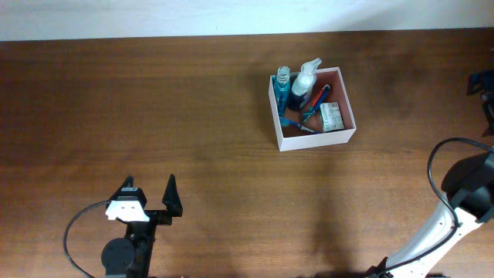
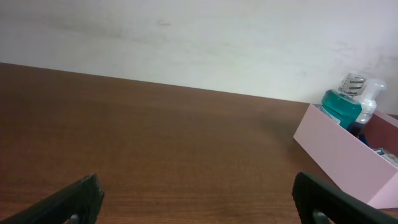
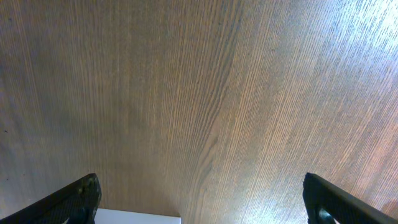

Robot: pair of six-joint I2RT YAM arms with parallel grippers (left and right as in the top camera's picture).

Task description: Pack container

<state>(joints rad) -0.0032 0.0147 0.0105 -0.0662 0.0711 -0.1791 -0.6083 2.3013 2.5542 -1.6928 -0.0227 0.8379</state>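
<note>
The container [image 1: 318, 140], a square shallow box with white walls and a reddish-brown inside, stands at the back right of the table. It holds a teal bottle [image 1: 282, 89], a white spray bottle [image 1: 306, 76], toothbrushes [image 1: 317, 98] and a green-and-white packet [image 1: 332, 116]. My left gripper [image 1: 148, 194] is open and empty near the front left, far from the box. The left wrist view shows the open fingers [image 2: 199, 202], with the container [image 2: 336, 152] and teal bottle [image 2: 341, 107] to the right. My right gripper [image 1: 486, 100] is at the right edge, open and empty over bare wood [image 3: 202, 199].
The brown wooden table [image 1: 154, 100] runs back to a white wall [image 1: 231, 15]. The right arm and its black cable [image 1: 455, 193] fill the front right corner. A white edge [image 3: 137, 219] shows at the bottom of the right wrist view.
</note>
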